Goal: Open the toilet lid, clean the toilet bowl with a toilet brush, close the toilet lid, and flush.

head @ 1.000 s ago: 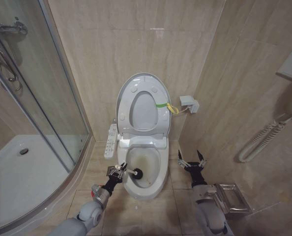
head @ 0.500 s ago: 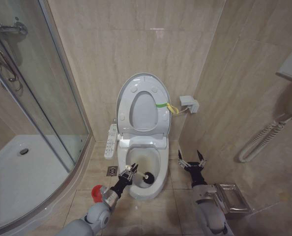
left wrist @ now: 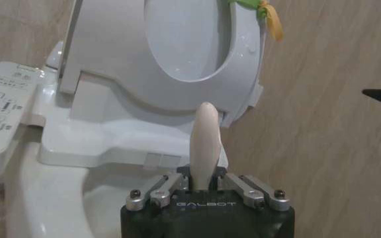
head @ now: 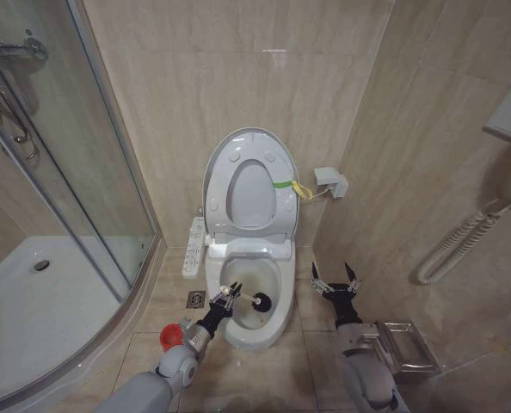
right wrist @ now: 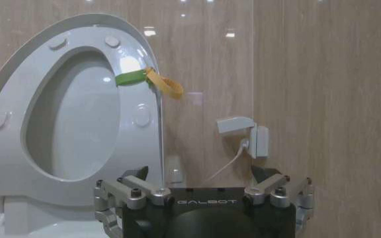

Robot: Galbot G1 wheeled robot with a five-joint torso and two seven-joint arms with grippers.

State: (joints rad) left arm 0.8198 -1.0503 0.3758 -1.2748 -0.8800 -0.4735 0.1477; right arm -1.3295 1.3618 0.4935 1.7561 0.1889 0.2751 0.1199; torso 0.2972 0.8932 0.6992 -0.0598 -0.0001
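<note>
The toilet lid (head: 251, 146) stands upright against the wall with the ring seat raised in front of it; its green strap and yellow loop (head: 294, 186) sit at its right edge. The toilet bowl (head: 277, 323) lies open below, brownish inside. My left gripper (head: 224, 300) is shut on the toilet brush's pale handle (left wrist: 204, 139), and the black bristle head (head: 261, 301) is inside the bowl. The red holder (head: 171, 335) stands on the floor left of the bowl. My right gripper (head: 335, 282) hangs open to the bowl's right. The right wrist view faces the lid (right wrist: 65, 124).
A glass shower enclosure (head: 83, 172) and white shower tray (head: 32, 301) are on the left. A control panel (head: 193, 245) sticks out beside the seat, with a floor drain (head: 195, 298) below. A wall box (head: 331, 181) and a metal rack (head: 402, 344) are on the right.
My left gripper swept the brush head rightward across the bowl, then a little toward the back. The red holder has come into sight beside the left arm. The right arm stayed still.
</note>
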